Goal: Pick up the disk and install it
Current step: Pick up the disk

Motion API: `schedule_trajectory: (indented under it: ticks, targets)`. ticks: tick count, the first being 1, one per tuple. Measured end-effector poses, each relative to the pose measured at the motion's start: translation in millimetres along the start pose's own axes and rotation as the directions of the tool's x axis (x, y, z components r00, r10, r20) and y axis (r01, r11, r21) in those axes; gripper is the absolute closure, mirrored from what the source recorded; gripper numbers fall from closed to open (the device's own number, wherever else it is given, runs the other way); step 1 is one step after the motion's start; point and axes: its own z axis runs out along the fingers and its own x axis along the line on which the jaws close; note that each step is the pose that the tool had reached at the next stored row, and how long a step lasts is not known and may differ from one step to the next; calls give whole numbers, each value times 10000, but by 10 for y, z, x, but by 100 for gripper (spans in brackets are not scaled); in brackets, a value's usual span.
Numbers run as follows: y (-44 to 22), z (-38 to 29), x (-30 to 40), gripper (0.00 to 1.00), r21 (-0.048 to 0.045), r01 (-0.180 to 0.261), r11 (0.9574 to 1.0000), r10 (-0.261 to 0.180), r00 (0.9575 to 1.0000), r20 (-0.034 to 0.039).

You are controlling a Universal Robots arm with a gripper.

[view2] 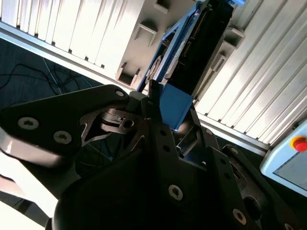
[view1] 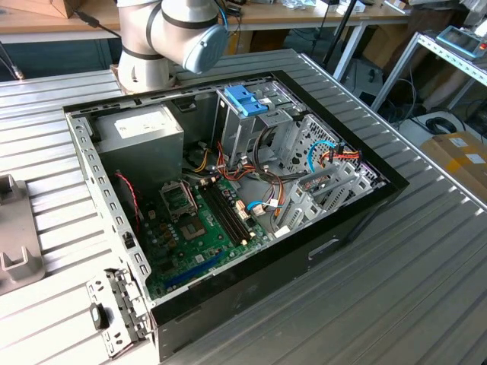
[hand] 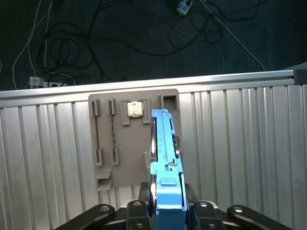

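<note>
**Exterior view.** The open computer case [view1: 90, 163] lies on the ribbed metal table [view1: 396, 289], with the arm [view1: 171, 34] rising behind it. Inside the case are the green motherboard [view1: 198, 220], the grey power-supply box [view1: 141, 137] and the silver drive cage [view1: 242, 133], which is topped by its blue latch [view1: 245, 99]. The cage is judged to be the place of installation. A grey holder tray [view1: 14, 255] sits at the exterior view's left edge, well apart from the cage.

**Second wrist view.** The gripper [view2: 170, 112] is clenched on the disk [view2: 189, 52], its jaws bearing on either side of the blue near end. From there the disk reaches away over the holder tray.

**First wrist view.** The disk [hand: 165, 143] is seen edge-on. A long light-blue plastic rail runs along its edge, with a thin strip of grey metal beside it. Its far end lies near a slot of the tray, just beside a small square chip [hand: 135, 109]. That end hangs free of the tray.

**Step in hand (judgement).** The pick-up is done and installation is not yet begun. The next move calls for a carry across to the drive cage. It also needs a firm hold on the smooth rails, since the disk is gripped at one end only.
</note>
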Motion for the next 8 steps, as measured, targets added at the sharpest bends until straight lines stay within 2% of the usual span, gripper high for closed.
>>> schedule_trajectory:
  ticks: [3,8]
  targets:
    - [-36,2,-3,63,2,0,10000,0,10000,-18]
    - [-40,4,-3,63,1,0,10000,0,10000,-19]
